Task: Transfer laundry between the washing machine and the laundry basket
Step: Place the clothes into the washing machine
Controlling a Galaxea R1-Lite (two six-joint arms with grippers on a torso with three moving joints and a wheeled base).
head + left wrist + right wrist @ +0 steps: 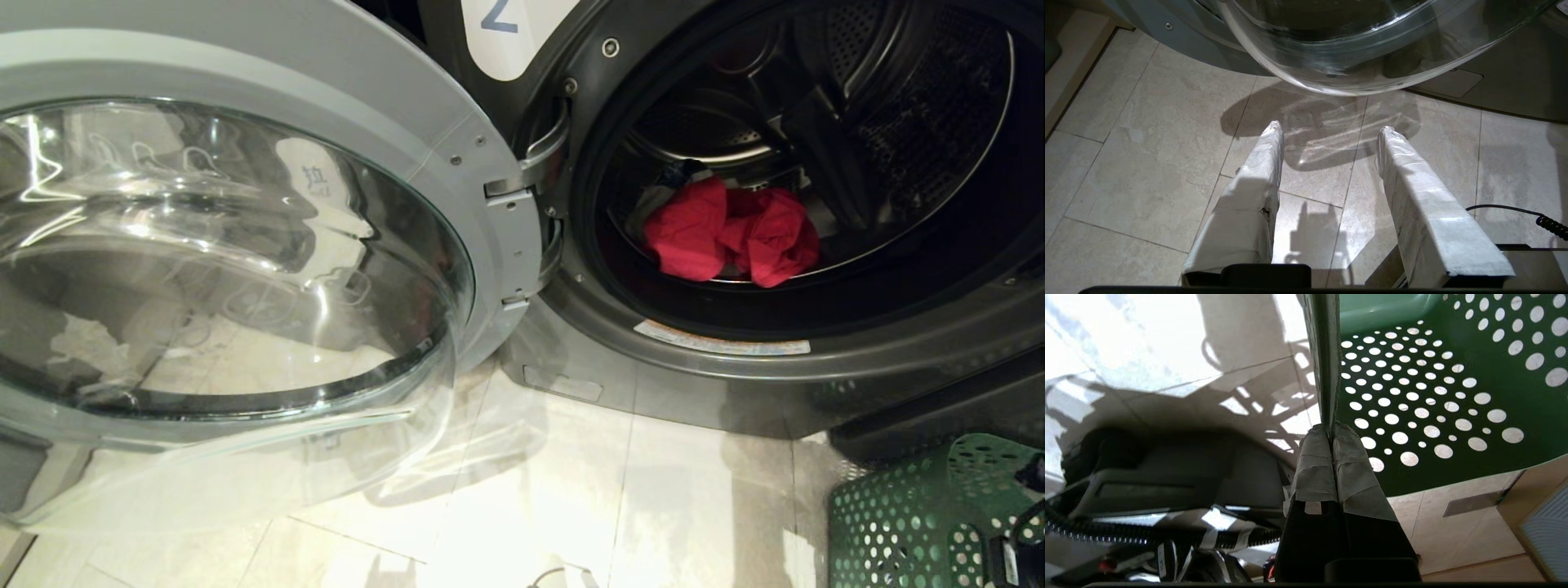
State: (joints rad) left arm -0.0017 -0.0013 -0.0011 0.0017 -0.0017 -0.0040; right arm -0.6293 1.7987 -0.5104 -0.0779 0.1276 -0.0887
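Green laundry basket (1433, 396) rim pinched by right claw (1333, 435) (fingers together).

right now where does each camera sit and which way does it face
Head: up on the robot, facing forward and down at the open washer, red laundry in the drum; right gripper shows at the bottom right corner.
Left wrist: behind the spread left fingers, facing the floor.
Right wrist: behind the right fingers, shut on the basket rim.
Head and left wrist share the glass door.
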